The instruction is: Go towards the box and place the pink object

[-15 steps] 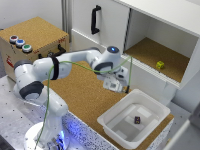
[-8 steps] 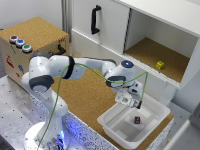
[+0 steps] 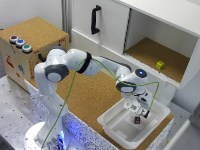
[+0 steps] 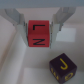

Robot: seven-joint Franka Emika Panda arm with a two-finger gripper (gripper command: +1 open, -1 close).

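Gripper: the gripper (image 4: 39, 31) is clenched on the pink block (image 4: 38, 34), one finger (image 4: 19, 22) on each of two opposite faces, hanging over the inside of the tub (image 3: 114, 127) at about 3 o'clock from the arm's base in the exterior view

Pink block: a small cube with dark letters on its faces, squarely between the fingers, lifted off the white floor of the tub as far as the wrist view shows

Handling: looks light and rigid, with flat smooth sides that could slip if pinched near an edge; the present hold across the middle of two parallel faces seems the safest one

Neighbour: a dark cube (image 4: 61, 67) with a yellow letter lies on the tub floor at about 5 o'clock from the pink block in the wrist picture, apart from it

Elsewhere: a yellow-green cube (image 3: 160, 65) sits in the open cabinet (image 3: 150, 30), well apart

Judgement: the arm seems placed for letting go inside the tub
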